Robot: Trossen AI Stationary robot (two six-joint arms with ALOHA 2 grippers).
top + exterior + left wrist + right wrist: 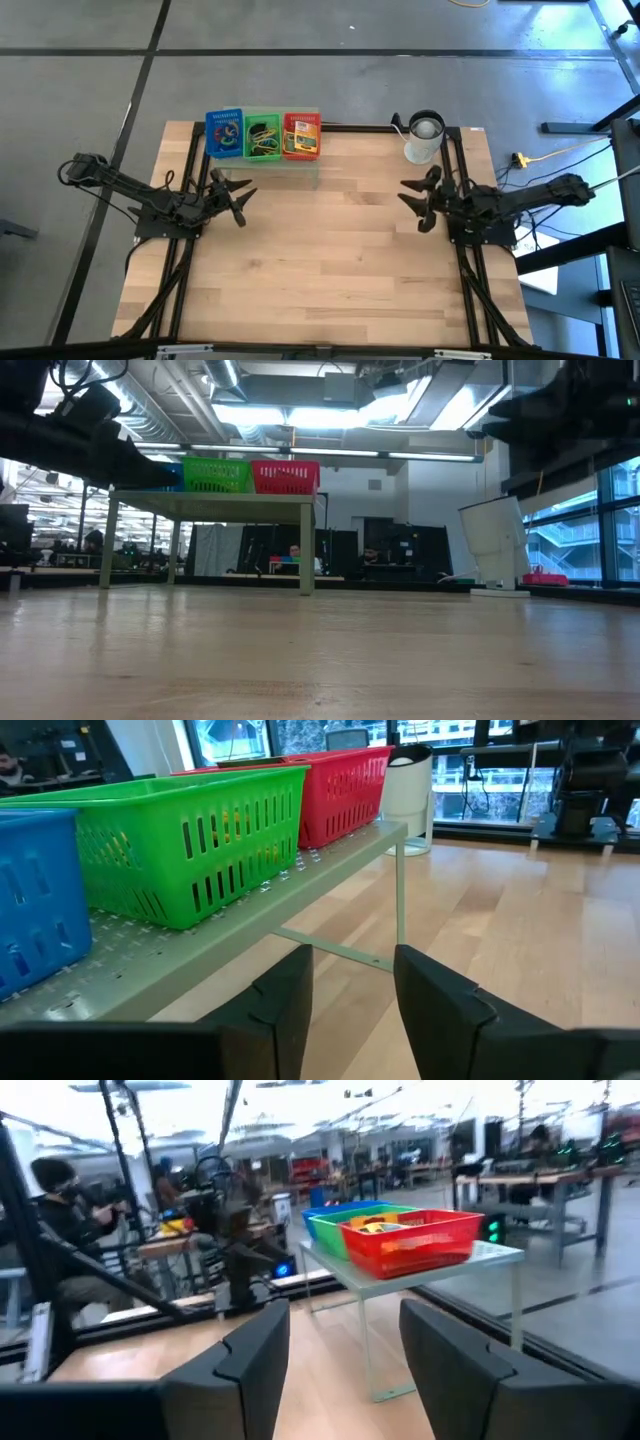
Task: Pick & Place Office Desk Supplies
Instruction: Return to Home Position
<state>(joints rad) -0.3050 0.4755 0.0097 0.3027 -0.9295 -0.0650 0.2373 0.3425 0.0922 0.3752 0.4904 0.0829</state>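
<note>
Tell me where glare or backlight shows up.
Low view: ceiling lights glare above the green bin. Right wrist view: washed-out ceiling above the red bin. Left wrist view: bright windows behind the white cup. High view: even light on the table.

**Open workshop hall around the wooden table (330, 260).**
The pale plank tabletop stands on a grey concrete floor (300, 30) crossed by dark seams. A yellow cable (550, 155) lies on the floor off the table's right side. Overhead, strip lights (300, 415) glow among exposed ducts (190, 400). A white wall (430, 500) closes the far end, with dark desks (300, 568) before it. Tall windows (615, 530) admit daylight on the right of the low view. A person (60, 1200) sits among benches in the right wrist view.
</note>
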